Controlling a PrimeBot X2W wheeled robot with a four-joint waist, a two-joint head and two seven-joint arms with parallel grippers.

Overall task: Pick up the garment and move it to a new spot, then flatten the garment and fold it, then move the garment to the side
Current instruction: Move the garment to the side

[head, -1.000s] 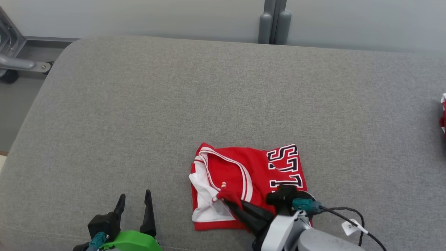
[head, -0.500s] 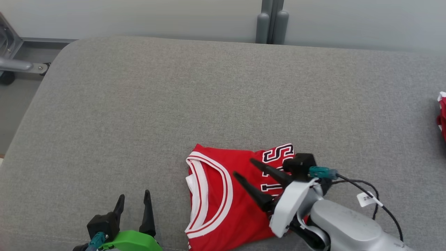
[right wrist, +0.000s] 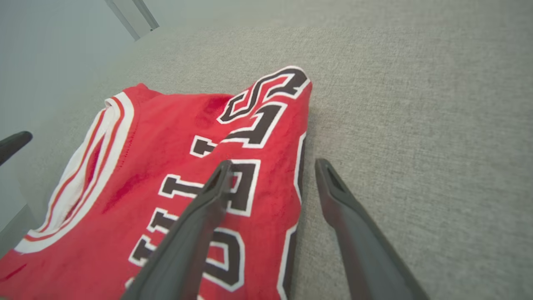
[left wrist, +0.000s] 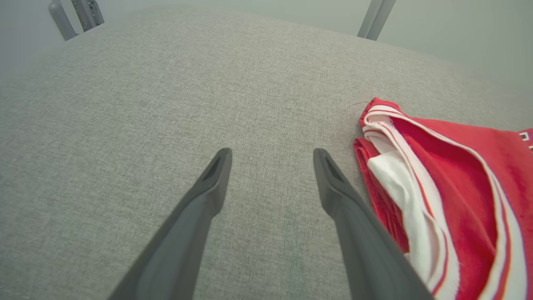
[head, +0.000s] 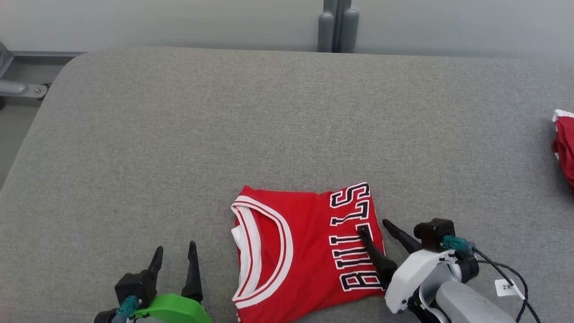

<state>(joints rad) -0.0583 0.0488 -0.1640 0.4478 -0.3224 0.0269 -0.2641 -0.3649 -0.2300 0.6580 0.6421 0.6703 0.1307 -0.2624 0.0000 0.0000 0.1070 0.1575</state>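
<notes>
While left gripper [head: 176, 246] and right gripper [head: 373, 225] hang spread, empty, the folded jersey [head: 296, 251] hugs the near edge of the grey surface [head: 224, 134]; open room toward its far edge; pale wall [head: 179, 22] behind.

Soft, even, fairly bright light falls from above on the grey cushion [head: 179, 134], with no glare and only a thin, faint shadow along the edge of the red jersey [right wrist: 166, 137]. The head view is sharp throughout. Both wrist views bulge with wide-angle distortion, and their far corners turn hazy and soft.
</notes>
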